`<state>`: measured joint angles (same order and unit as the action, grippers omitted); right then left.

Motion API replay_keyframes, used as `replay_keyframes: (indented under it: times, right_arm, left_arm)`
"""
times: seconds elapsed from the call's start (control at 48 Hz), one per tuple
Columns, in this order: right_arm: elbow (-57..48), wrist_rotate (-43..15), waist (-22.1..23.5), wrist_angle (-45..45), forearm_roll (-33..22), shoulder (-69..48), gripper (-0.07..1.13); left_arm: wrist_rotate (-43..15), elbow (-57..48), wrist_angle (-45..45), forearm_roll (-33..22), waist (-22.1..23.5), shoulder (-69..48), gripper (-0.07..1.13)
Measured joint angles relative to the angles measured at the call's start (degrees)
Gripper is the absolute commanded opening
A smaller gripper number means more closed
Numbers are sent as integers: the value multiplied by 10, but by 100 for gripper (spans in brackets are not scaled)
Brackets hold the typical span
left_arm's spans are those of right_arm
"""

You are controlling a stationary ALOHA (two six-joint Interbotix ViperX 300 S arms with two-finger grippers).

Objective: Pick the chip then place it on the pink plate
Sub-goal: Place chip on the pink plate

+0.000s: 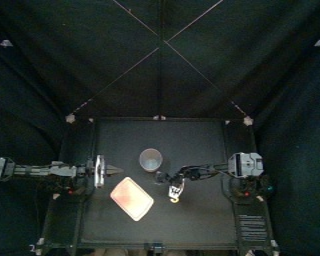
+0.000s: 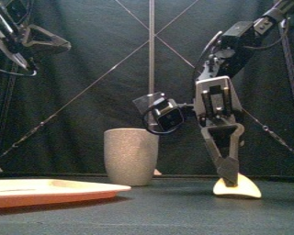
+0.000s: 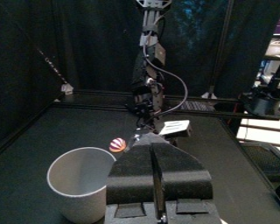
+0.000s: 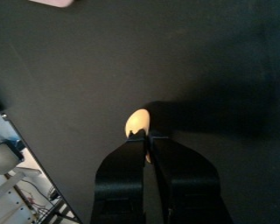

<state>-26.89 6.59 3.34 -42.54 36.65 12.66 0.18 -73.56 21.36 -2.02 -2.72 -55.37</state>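
**Right gripper (image 2: 230, 180) clamped on the pale yellow oval chip (image 4: 136, 121)**

In the front view the right gripper comes down at lower right, its two black jaws closed on the chip's edge. The chip sits low at the black table (image 2: 162, 188) surface, and whether it touches cannot be told. From above, the chip lies just right of centre, near the right corner of the flat pink tray (image 1: 132, 198) but apart from it. The tall grey speckled cup (image 2: 131, 157) stands upright behind the tray, at the frame's middle. The left gripper (image 3: 157, 159) rests at mid-left in the top view, jaws together and holding nothing.
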Motion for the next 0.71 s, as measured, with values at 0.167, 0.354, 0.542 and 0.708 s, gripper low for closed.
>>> replay_keyframes:
  times: [0.167,0.354,0.542,0.708]
  right_arm:
    - [41,-3,-25,9,12,1,30]
    - [136,-9,-47,70,11,41,30]
    - [223,-10,-52,147,4,106,32]
    - [265,-13,-49,188,-1,155,48]
  left_arm:
    - [-1,0,0,1,0,0,-2]
    - [-1,0,0,0,-1,0,-2]
    - [-1,0,0,0,0,0,-2]
    - [-1,0,-3,0,-1,0,-2]
